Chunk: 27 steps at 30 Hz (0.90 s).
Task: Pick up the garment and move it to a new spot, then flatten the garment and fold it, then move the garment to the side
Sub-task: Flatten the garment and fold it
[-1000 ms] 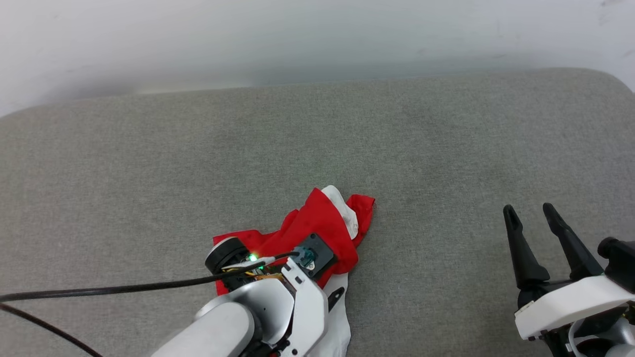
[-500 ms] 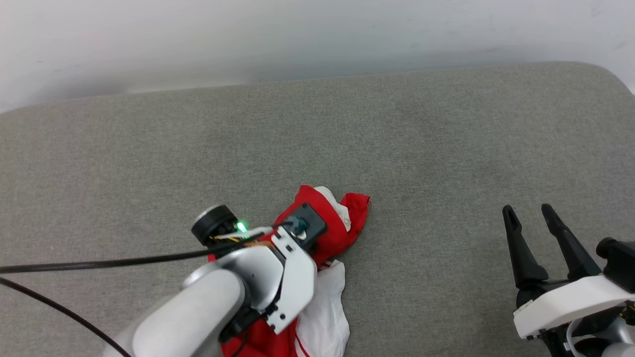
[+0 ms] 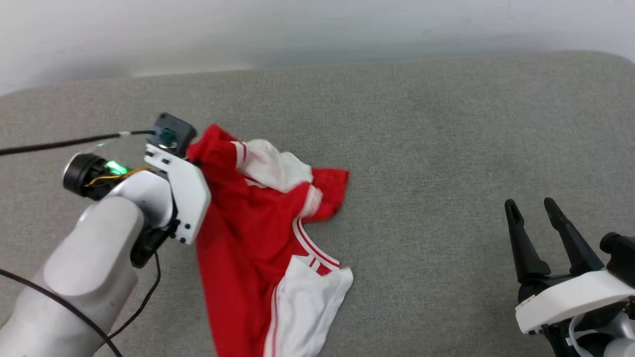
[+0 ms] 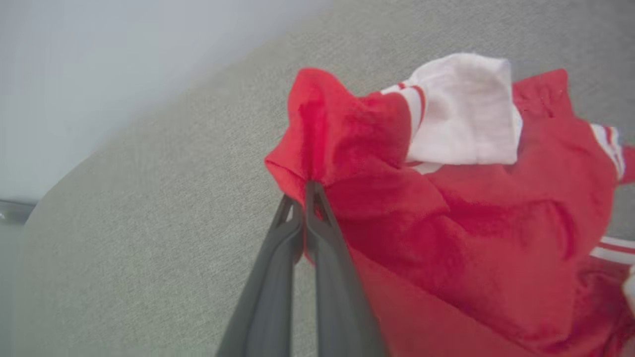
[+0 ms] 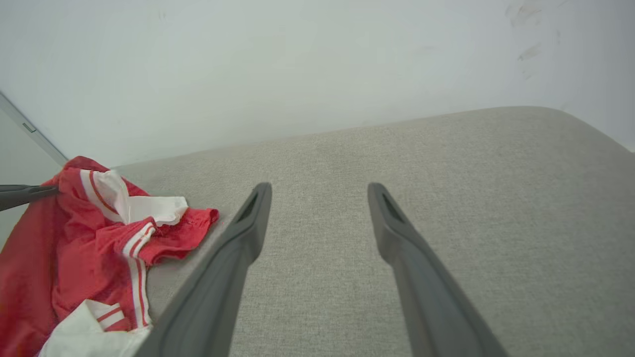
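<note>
The garment [image 3: 248, 223] is a red jersey with white sleeves and red-white striped trim. It hangs crumpled from one pinched red edge and trails down onto the grey cushion [image 3: 421, 148]. My left gripper [image 4: 305, 191] is shut on that red edge, fingers pressed together, lifted at the left of the head view; its pale forearm [image 3: 89, 248] covers the fingers there. The garment [image 4: 446, 208] spreads to the right of the fingers. My right gripper [image 3: 530, 206] rests open at the lower right, well clear of the cloth. Between its fingers [image 5: 320, 191] lies bare cushion, with the garment [image 5: 74, 233] at far left.
A pale wall [image 3: 317, 29] runs behind the cushion's far edge. A black cable [image 3: 59, 144] leads from the left wrist off to the left. The cushion's rounded far right corner [image 3: 610, 62] is in view, with open grey fabric between garment and right gripper.
My left gripper closed on the garment's red edge, then rose and swung left and away, pulling the bunched cloth out longer. The right gripper stayed put. The head view shifted slightly.
</note>
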Motion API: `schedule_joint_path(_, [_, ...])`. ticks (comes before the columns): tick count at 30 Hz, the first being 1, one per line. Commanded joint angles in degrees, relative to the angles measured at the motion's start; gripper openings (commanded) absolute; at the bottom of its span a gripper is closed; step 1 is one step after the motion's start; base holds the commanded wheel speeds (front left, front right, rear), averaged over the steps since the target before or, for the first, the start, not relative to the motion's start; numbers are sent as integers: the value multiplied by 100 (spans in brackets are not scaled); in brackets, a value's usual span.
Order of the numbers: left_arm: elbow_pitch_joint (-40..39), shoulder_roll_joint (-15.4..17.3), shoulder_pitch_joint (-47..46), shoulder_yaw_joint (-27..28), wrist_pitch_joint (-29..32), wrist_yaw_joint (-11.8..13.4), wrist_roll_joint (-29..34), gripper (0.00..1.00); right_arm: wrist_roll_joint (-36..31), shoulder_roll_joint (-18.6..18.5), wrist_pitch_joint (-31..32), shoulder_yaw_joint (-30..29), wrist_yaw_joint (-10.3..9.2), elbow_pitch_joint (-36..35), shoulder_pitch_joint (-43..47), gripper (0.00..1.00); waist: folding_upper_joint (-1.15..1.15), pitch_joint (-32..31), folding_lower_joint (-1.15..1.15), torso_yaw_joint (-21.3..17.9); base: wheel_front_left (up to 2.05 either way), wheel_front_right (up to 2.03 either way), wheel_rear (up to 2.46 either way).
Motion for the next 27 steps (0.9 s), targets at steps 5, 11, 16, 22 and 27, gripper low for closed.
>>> schedule_joint_path(5, [1060,-162,-252,108,-417,-84,-126,0,57,11,19,30,-2,-17,-176,100,0,245,0,-35,0,0,0])
schedule_joint_path(11, [2456,-694,-370,301,-807,-277,-591,100,59,11,-36,77,-2,65,-313,100,0,358,0,-127,0,0,0])
schedule_joint_path(16, [2748,-855,-184,395,-1246,-363,-789,100,87,11,-72,88,-2,145,-280,100,0,187,0,-148,0,0,0])
schedule_joint_path(22, [2579,-928,174,475,-2108,-234,-769,100,70,10,-58,64,-2,205,-148,100,0,-170,0,-100,0,0,0])
schedule_joint_path(27, [1579,-946,853,769,-3138,219,-882,100,59,10,12,119,-2,210,3,100,0,-480,0,11,0,0,0])
